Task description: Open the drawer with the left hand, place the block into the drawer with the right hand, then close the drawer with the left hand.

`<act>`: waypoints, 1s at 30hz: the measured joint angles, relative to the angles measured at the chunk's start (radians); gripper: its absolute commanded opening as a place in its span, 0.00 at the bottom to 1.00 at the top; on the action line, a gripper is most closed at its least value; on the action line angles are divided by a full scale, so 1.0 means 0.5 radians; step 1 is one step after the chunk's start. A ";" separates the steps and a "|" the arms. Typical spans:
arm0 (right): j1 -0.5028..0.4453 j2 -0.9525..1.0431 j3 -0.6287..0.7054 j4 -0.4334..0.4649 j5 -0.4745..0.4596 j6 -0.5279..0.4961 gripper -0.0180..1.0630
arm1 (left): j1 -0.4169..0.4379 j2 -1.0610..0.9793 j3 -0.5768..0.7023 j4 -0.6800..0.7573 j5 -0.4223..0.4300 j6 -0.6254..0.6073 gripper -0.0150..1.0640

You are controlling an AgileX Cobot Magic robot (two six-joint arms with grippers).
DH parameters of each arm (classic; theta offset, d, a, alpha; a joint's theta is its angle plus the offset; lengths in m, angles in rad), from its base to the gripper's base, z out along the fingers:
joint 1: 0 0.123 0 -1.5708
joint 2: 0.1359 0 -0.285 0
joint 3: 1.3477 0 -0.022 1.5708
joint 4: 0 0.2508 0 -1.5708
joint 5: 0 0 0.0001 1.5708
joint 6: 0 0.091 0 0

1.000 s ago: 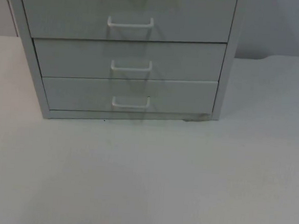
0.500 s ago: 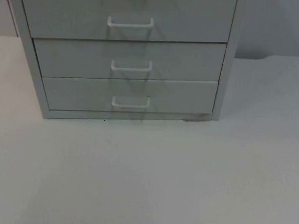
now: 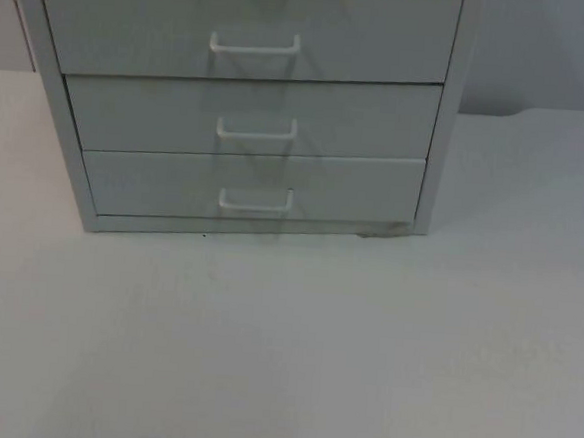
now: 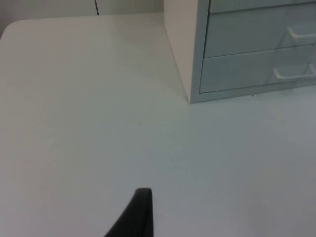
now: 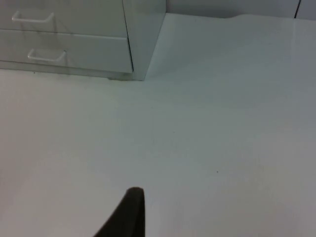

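Observation:
A pale grey drawer cabinet [image 3: 440, 139] stands at the back of the white table. Its three visible drawers are all shut: the upper one [image 3: 135, 23], the middle one [image 3: 149, 109] and the bottom one [image 3: 154, 181], each with a white bar handle [image 3: 256, 201]. My left gripper [image 4: 136, 217] hovers over bare table to the left of and in front of the cabinet [image 4: 180, 49]. My right gripper [image 5: 129, 212] hovers over bare table to the right of and in front of the cabinet [image 5: 144, 34]. Both arms wait.
The white table top [image 3: 293, 349] stretches out in front of the cabinet. A grey partition wall [image 3: 544, 51] rises behind it on the right. The table's rounded far-left edge [image 4: 10, 29] appears in the left wrist view.

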 measured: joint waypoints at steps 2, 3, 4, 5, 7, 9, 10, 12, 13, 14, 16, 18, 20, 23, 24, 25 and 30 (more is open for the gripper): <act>0.000 0.000 0.000 0.000 0.000 0.000 0.99 | 0.000 0.000 0.000 0.000 0.000 0.000 0.99; 0.000 0.000 0.000 0.000 0.000 0.000 0.99 | 0.000 0.000 0.000 0.000 0.000 0.000 0.99; 0.000 0.000 0.000 0.000 0.000 0.000 0.99 | 0.000 0.000 0.000 0.000 0.000 0.000 0.99; 0.000 0.000 0.000 0.000 0.000 0.000 0.99 | 0.000 0.000 0.000 0.000 0.000 0.000 0.99; 0.000 0.000 0.000 0.000 0.000 0.000 0.99 | 0.000 0.000 0.000 0.000 0.000 0.000 0.99; 0.000 0.000 0.000 0.000 0.000 0.000 0.99 | 0.000 0.000 0.000 0.000 0.000 0.000 0.99; 0.000 0.000 0.000 0.000 0.000 0.000 0.99 | 0.000 0.000 0.000 0.000 0.000 0.000 0.99; -0.003 0.000 0.000 0.013 0.000 0.000 0.99 | 0.000 0.000 0.000 0.000 0.000 0.000 0.99; -0.035 0.000 0.000 0.013 0.000 0.000 0.99 | 0.000 0.000 0.000 0.000 0.000 0.000 0.99; -0.064 0.000 0.000 0.013 0.000 0.000 0.99 | 0.000 0.000 0.000 0.000 0.000 0.000 0.99; -0.084 0.000 0.000 0.013 0.000 0.000 0.99 | 0.000 0.000 0.000 0.000 0.000 0.000 0.99; -0.196 0.000 0.000 0.013 0.000 0.000 0.99 | 0.000 0.000 0.000 0.000 0.000 -0.004 0.99; -0.306 0.000 0.000 0.013 0.000 0.000 0.99 | 0.000 0.000 0.000 0.000 0.000 -0.004 0.99; -0.403 0.000 0.000 0.013 0.000 0.000 0.99 | 0.000 0.000 0.000 0.000 0.000 -0.004 0.99; -0.445 0.000 0.000 0.013 0.000 0.000 0.99 | 0.000 0.000 0.000 0.000 0.000 -0.004 0.99; -0.472 0.000 0.000 0.013 0.000 0.000 0.99 | 0.000 0.000 0.000 0.000 0.000 -0.004 0.99; -0.485 0.000 0.000 0.013 -0.003 0.000 0.99 | 0.000 0.000 0.000 0.000 0.000 -0.004 0.99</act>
